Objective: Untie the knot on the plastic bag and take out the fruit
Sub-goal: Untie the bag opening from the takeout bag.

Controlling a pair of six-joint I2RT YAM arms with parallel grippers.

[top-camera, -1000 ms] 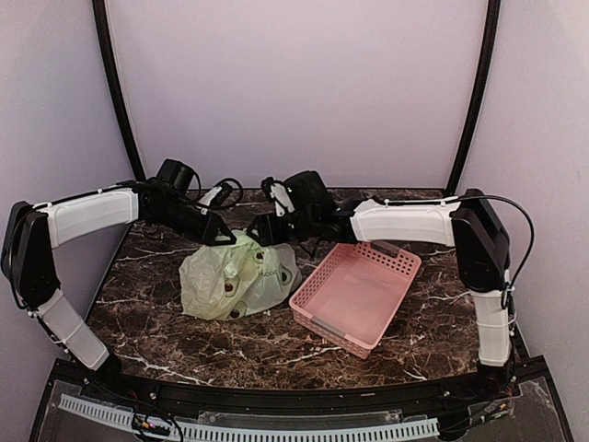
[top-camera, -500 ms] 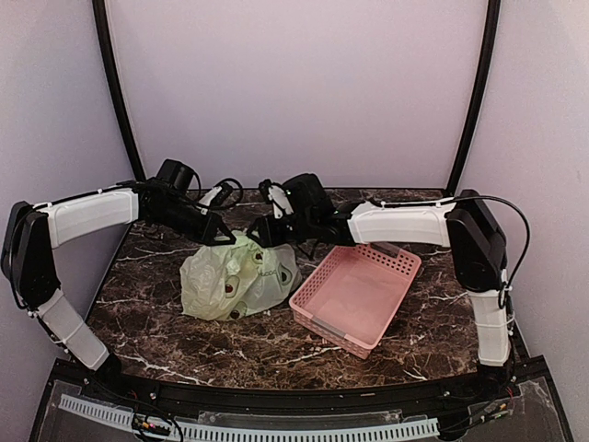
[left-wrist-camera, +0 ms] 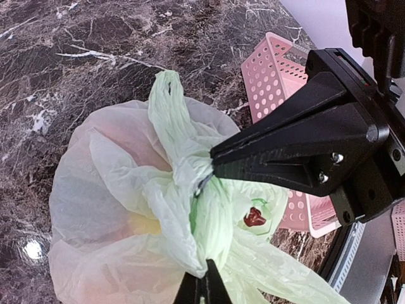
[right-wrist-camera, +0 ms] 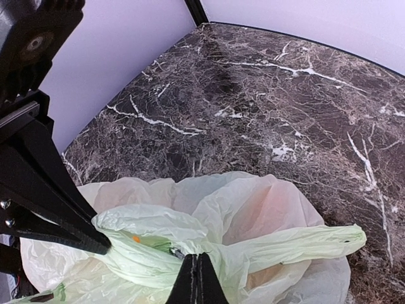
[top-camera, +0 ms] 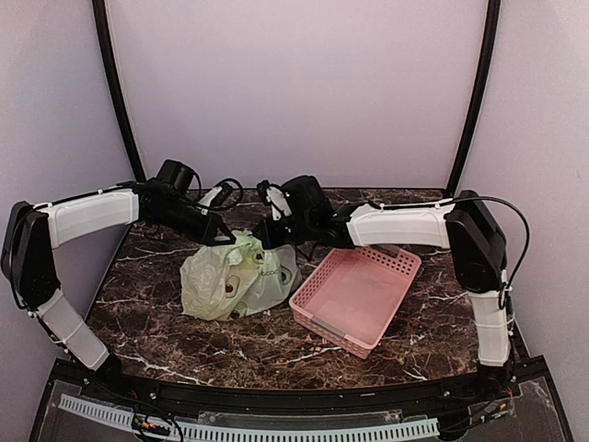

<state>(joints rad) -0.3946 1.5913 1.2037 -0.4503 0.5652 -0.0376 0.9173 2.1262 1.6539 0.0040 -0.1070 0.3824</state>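
Overhead, the plastic bag (top-camera: 235, 281) sits left of centre on the dark marble table (top-camera: 166, 336), slumped and lumpy. The pink basket (top-camera: 317, 320) is just beside it toward the right of the frame. Both my jaws are clenched on the knot (left-wrist-camera: 204, 212), the twisted pale green tie at the top of the bag. My left gripper (left-wrist-camera: 204, 286) pinches it from the bottom edge of its wrist view, and my right gripper (right-wrist-camera: 197, 280) pinches it from the opposite side, the two sets of tips near each other. One leaf-like handle end (left-wrist-camera: 166, 104) sticks up toward the upper middle of the left wrist view. I judge the film thin, soft and slippery, likely to stretch or tear under a hard pull, so the hold belongs on the bunched twist, not on the single-layer skin. The fruit (left-wrist-camera: 255, 217) shows as a red shape through the plastic; I judge the load light but loose enough to roll. Open marble lies toward the top and left of the left wrist view, while the basket wall crowds the right.
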